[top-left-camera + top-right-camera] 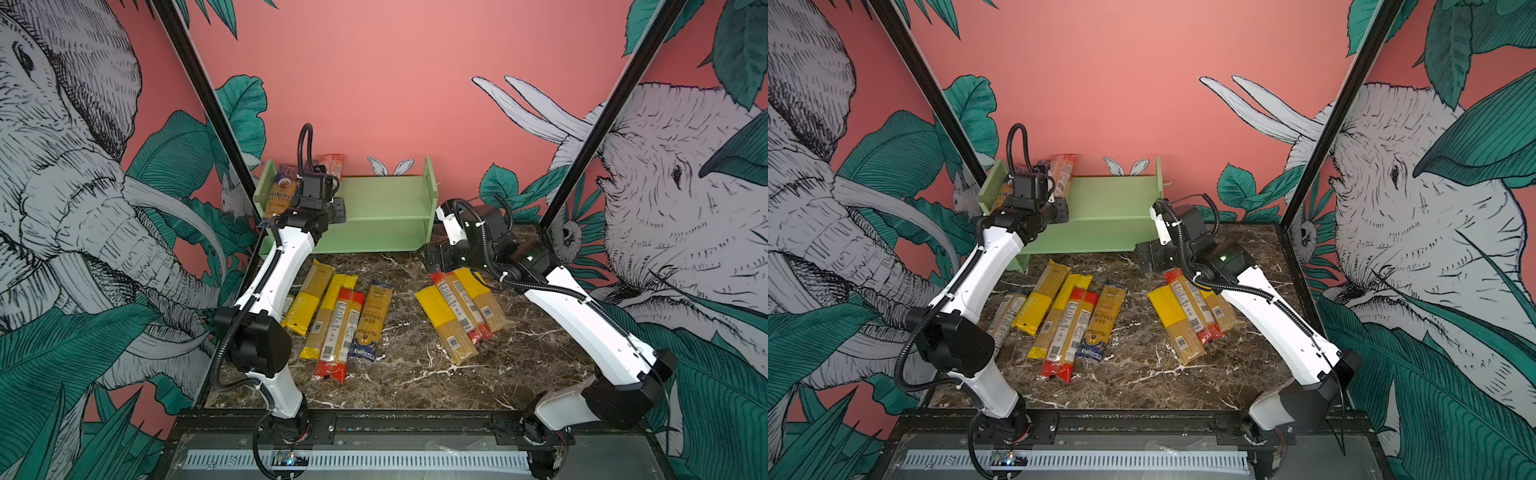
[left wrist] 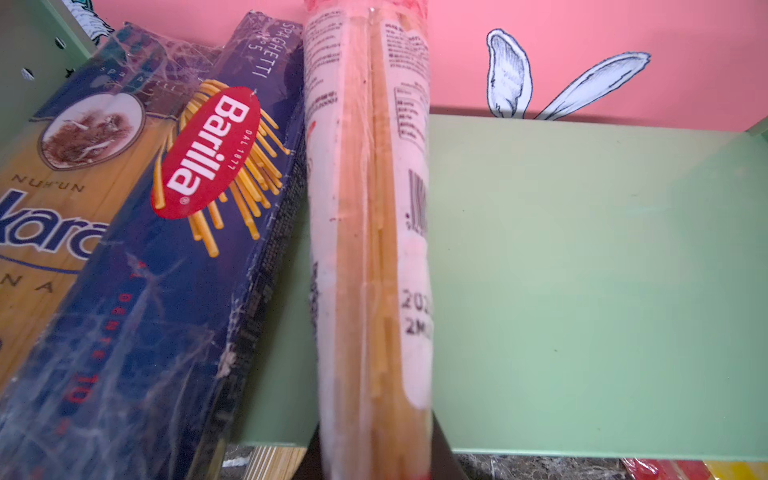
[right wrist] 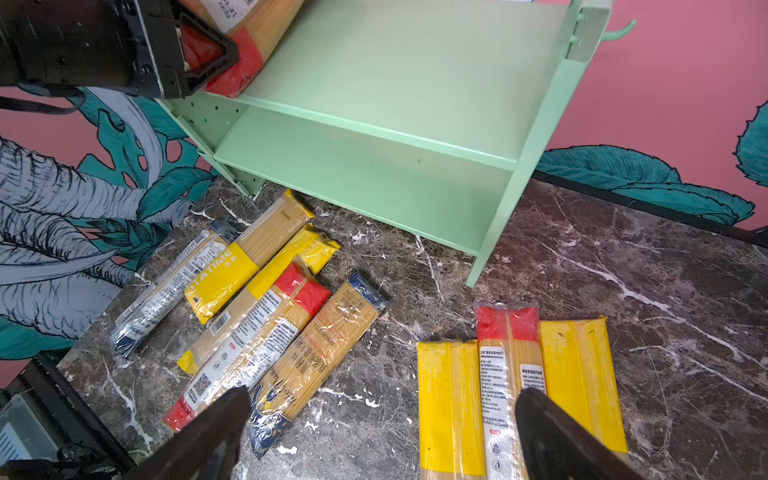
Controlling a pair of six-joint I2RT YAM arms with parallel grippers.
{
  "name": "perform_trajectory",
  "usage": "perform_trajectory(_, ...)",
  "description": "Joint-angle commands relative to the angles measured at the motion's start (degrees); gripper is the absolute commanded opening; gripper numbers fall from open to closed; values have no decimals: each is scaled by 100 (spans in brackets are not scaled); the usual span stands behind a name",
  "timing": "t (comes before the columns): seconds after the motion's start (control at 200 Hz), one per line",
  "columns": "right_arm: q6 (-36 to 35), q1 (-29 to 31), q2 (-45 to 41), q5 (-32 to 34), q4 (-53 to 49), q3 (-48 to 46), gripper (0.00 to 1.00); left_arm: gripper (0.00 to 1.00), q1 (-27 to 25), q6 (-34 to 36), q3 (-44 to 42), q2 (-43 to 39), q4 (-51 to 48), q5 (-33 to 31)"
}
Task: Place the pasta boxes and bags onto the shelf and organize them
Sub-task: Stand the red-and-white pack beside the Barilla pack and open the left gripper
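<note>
Two pasta packs (image 2: 199, 187) lean at the left end, on the top tier of the green shelf (image 1: 386, 195). The left jaws clamp a red-ended bag (image 2: 365, 208) upright beside them. About nine loose packs (image 1: 347, 324) lie on the table (image 1: 407, 374); the right jaws hang wide open above three.

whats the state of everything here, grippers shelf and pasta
shelf, upright, lower tier bare
left gripper, shut on the red-ended bag
red-ended bag, upright over the upper tier, gripped at its lower end
blue box, on the upper tier, leaning sideways
right gripper, open, holding nothing, above the table
left pile of bags, lying flat on the table
right three bags, lying flat side by side
</note>
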Motion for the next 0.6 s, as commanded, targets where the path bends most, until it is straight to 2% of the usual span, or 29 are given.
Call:
perform_trajectory(0.0, -66, -43, 72, -62, -11, 165, 99, 25, 79, -149, 239, -165, 828, -14)
perform_trajectory(0.225, -57, -64, 167, -104, 11, 186, 99, 51, 81, -166, 161, -270, 747, 187)
perform_trajectory(0.595, -21, -74, 197, -141, 7, 217, 99, 50, 80, -260, 180, -328, 615, 438)
